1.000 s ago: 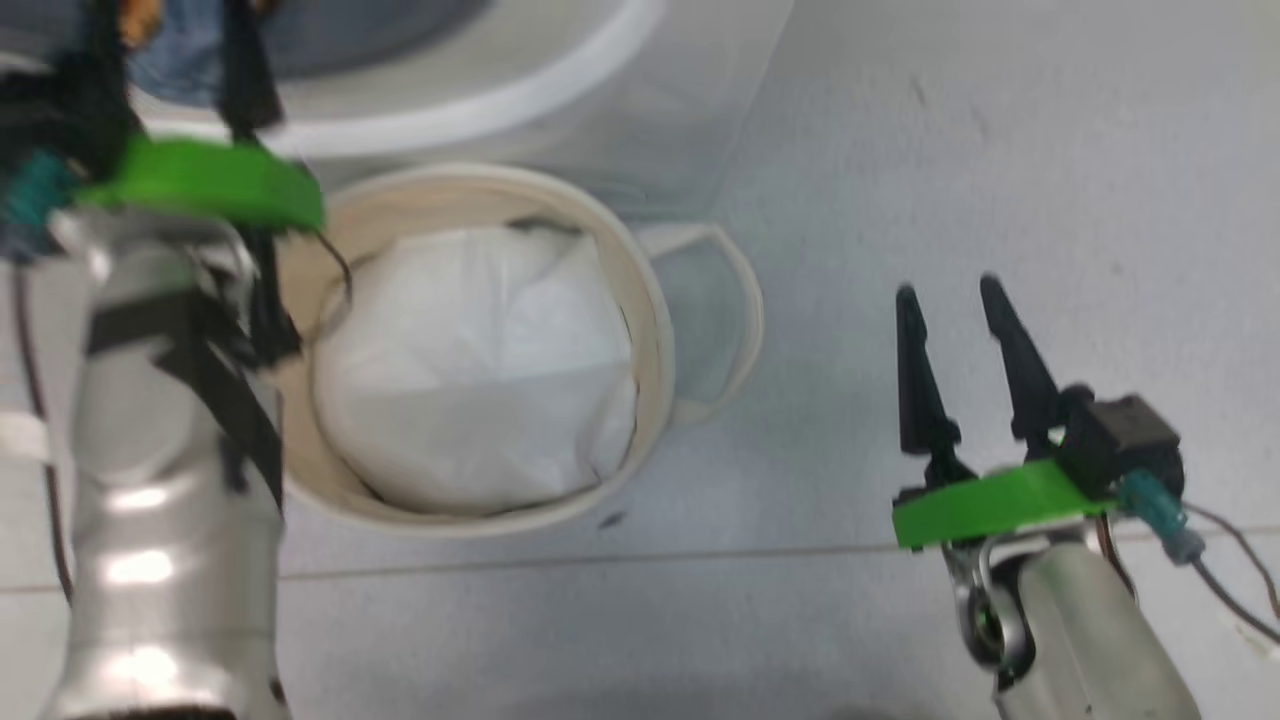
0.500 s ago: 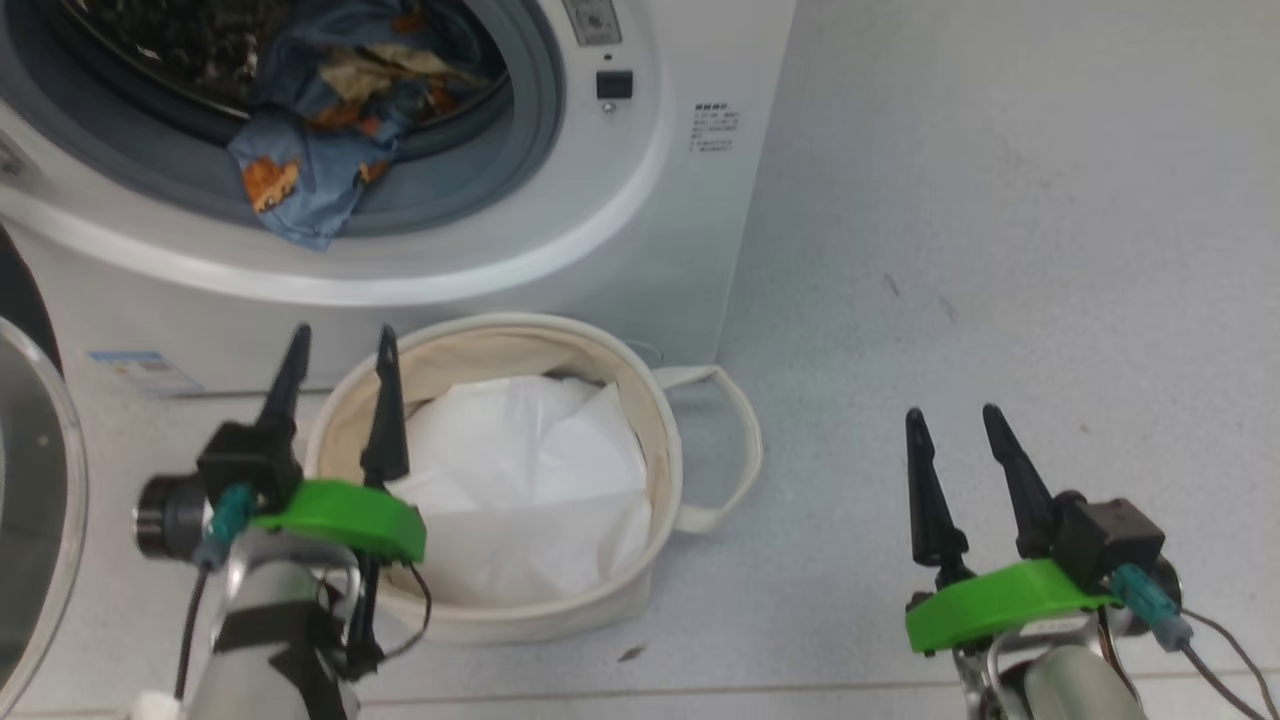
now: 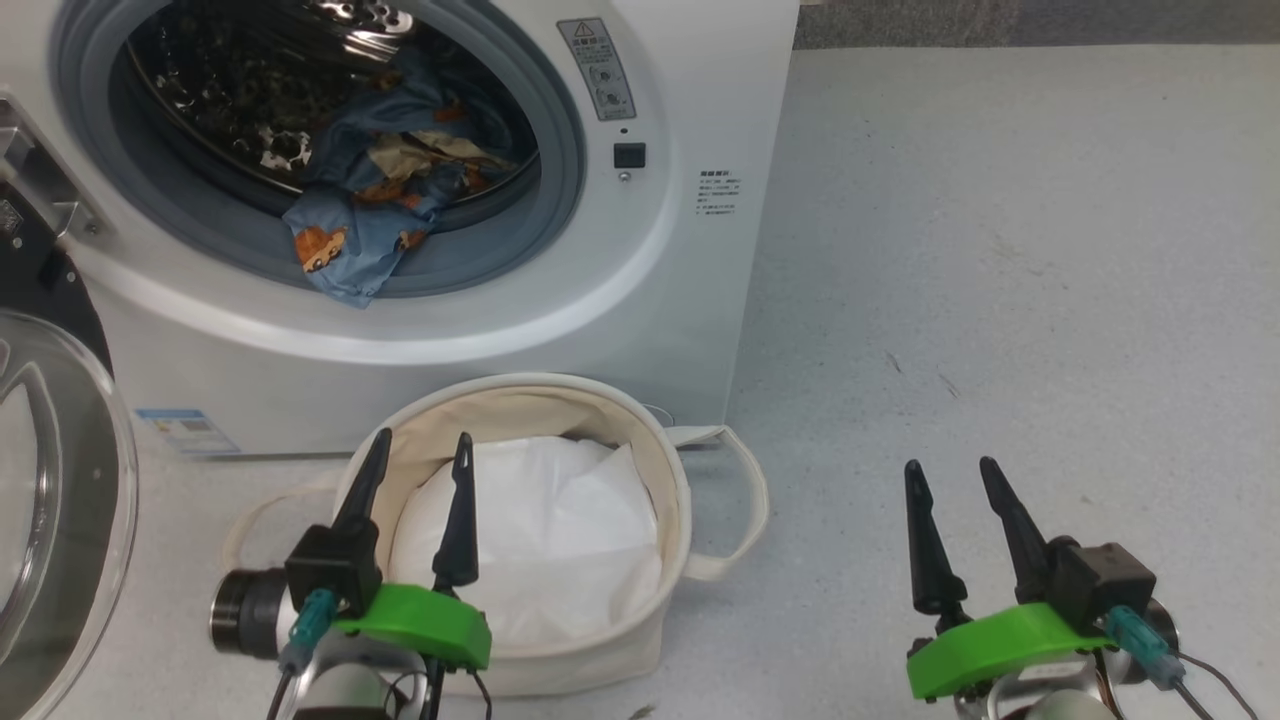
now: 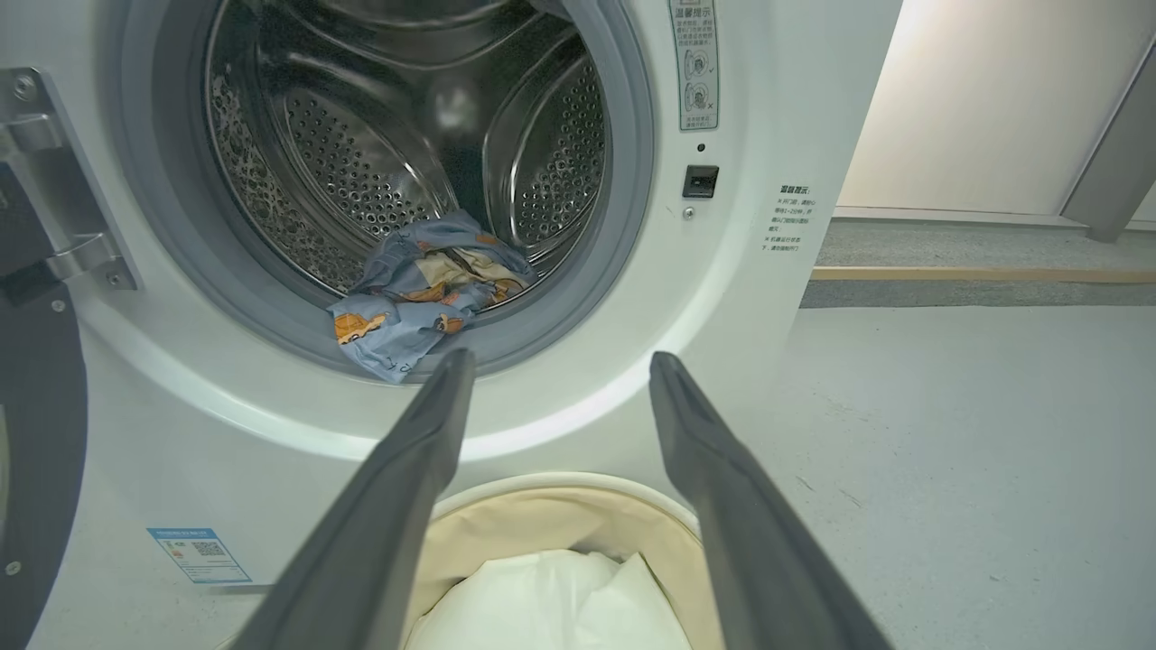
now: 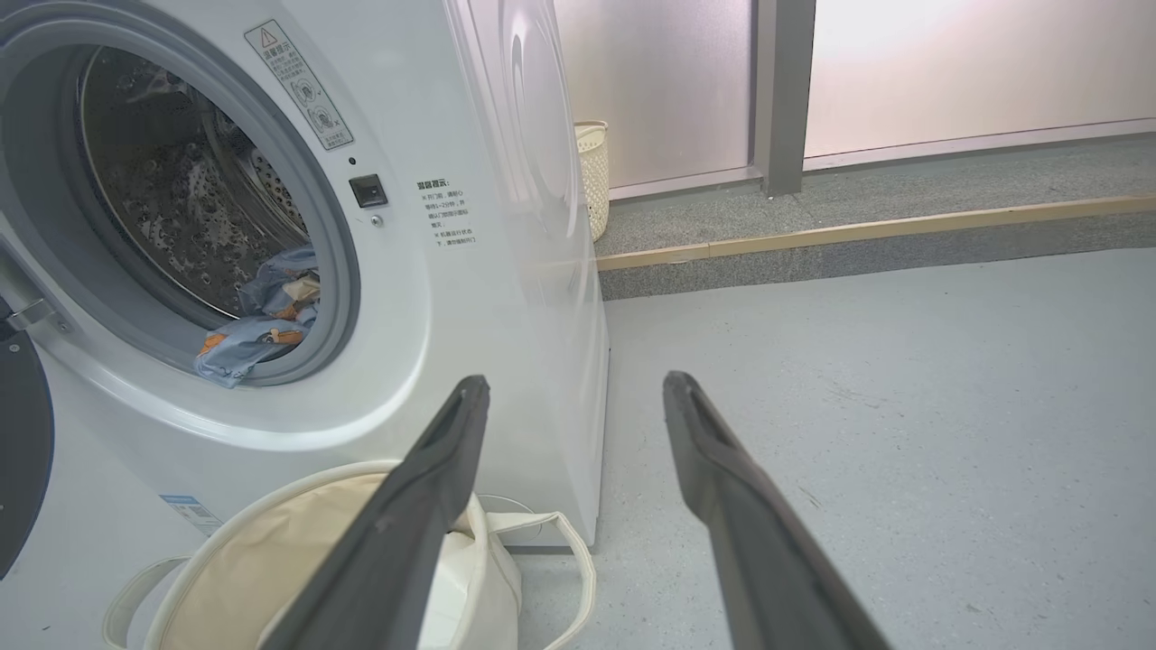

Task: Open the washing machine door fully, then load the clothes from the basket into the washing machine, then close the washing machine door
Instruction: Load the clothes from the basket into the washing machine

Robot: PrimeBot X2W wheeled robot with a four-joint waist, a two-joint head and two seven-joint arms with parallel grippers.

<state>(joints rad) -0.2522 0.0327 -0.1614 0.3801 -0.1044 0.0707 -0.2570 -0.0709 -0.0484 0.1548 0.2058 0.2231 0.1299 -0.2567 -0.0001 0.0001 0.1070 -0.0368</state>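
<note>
Cut off left of left claw [image 3: 423, 437]: door [image 3: 70, 520], swung wide, with part of the glass bowl and a strip of black rim in frame. Hidden under white liner [image 3: 560, 520]: whatever else lies in basket [image 3: 580, 660]; cannot tell.

Left claw: fingers spread wide, gripping nothing, poised over the basket's left side, liner below and to the right of the tips. Right claw [image 3: 949, 465]: likewise spread and empty, over bare floor [image 3: 1000, 250], well to the right of the basket.

Ahead of and above left claw's tips: clothes [image 3: 370, 220], a blue bear-print bundle partly in the drum and partly draped out over the grey gasket. Around them: machine [image 3: 680, 300], close behind the basket. Blue label [image 3: 185, 430] low on its front, up and left of left claw.

In the way: from the right wrist, that claw's own left finger across the basket's middle.

Plainer from the left wrist than from the head: the drum's punched steel and paddles. From the right wrist: machine's side panel, pale bin [image 5: 591, 171] beyond it, raised step.
</note>
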